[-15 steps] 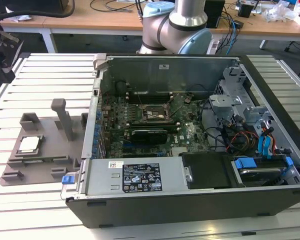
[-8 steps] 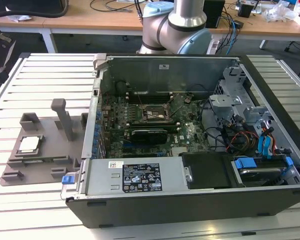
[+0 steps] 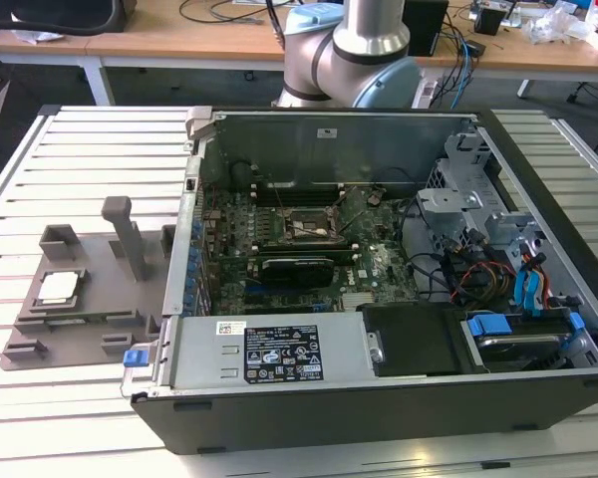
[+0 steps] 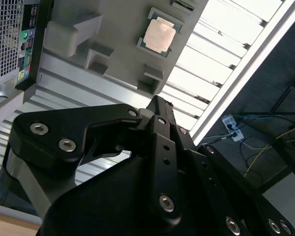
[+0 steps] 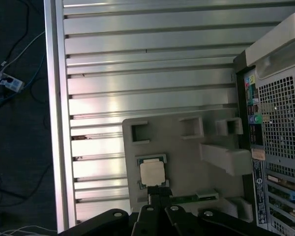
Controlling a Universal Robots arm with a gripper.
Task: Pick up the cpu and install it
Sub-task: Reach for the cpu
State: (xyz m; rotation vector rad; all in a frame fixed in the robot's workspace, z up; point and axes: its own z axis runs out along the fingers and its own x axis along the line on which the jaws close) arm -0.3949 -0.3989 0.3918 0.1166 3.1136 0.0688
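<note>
One cpu [image 5: 152,173] lies flat in a recess of the grey tray [image 5: 187,157], just ahead of our gripper [image 5: 158,191], whose fingers are pressed together on nothing. We cannot make out the print on the label [image 3: 281,356] of the computer case [image 3: 379,410].

cpu [image 3: 58,287] on tray [image 3: 92,304], tray beside case [image 3: 379,410]

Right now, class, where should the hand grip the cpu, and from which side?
Probably by two opposite thin edges of the cpu, coming straight down from above: it lies flat, top up, in a recess of the tray, so a sideways approach would meet the tray.
</note>
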